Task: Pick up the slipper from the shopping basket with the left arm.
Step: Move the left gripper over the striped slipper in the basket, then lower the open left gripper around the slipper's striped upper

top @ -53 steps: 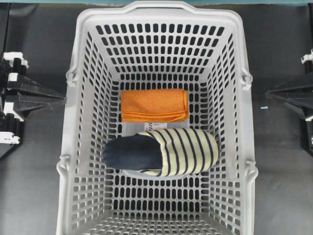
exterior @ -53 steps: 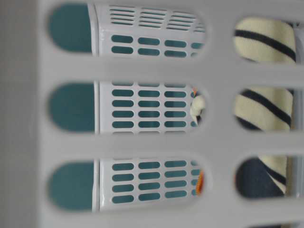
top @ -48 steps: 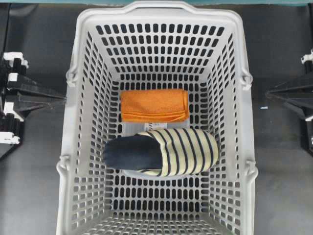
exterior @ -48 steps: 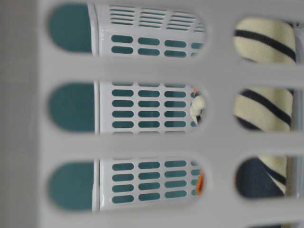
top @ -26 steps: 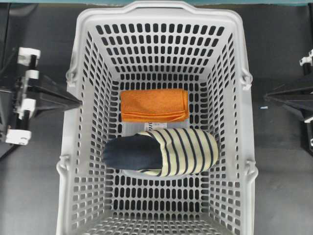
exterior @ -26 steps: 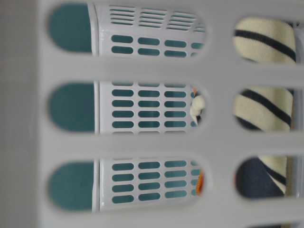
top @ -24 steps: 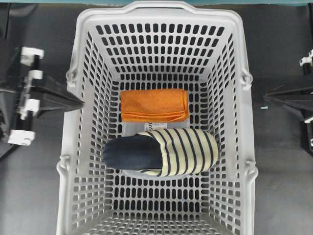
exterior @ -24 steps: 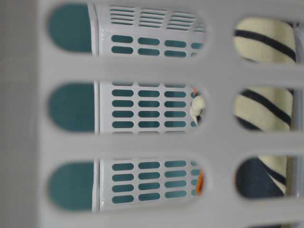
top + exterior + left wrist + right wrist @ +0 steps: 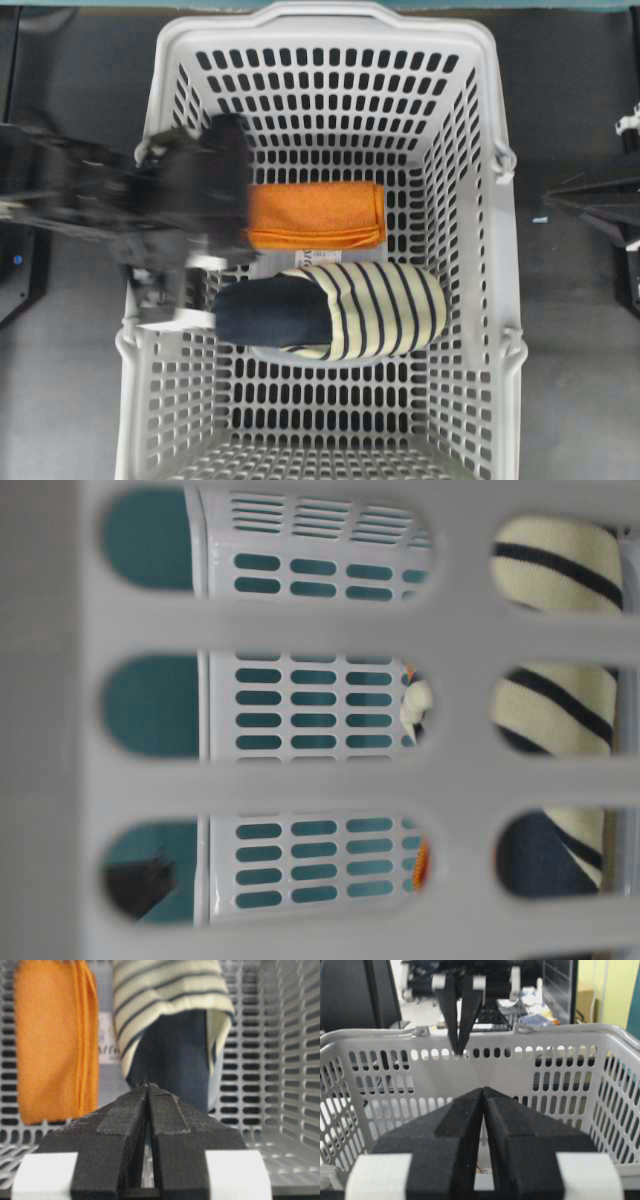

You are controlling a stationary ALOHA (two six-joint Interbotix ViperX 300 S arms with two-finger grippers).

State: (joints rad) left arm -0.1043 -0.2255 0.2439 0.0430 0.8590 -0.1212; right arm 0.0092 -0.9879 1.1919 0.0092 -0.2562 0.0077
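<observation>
The slipper (image 9: pixel 330 310) lies on the floor of the shopping basket (image 9: pixel 320 20), navy heel to the left, striped upper to the right. My left gripper (image 9: pixel 225 225) is motion-blurred over the basket's left wall and inner left side. In the left wrist view it (image 9: pixel 148 1085) is shut and empty, tips above the slipper's navy heel (image 9: pixel 175 1060). The right wrist view shows it (image 9: pixel 461 1051) pointing down at the far rim's height. My right gripper (image 9: pixel 550 198) is shut and empty outside the basket's right wall (image 9: pixel 545 1040), its tips (image 9: pixel 484 1089) pointing at that wall.
A folded orange cloth (image 9: pixel 315 213) lies just behind the slipper on the basket floor, left of it in the left wrist view (image 9: pixel 50 1040). The table-level view looks through the basket's slots (image 9: pixel 300 780) at the slipper (image 9: pixel 555 715) and a dark blurred shape (image 9: pixel 140 885).
My left arm has swung right from outside the basket to over its left wall and inner left side, gripper still shut. The slipper, the cloth and the right arm have not moved.
</observation>
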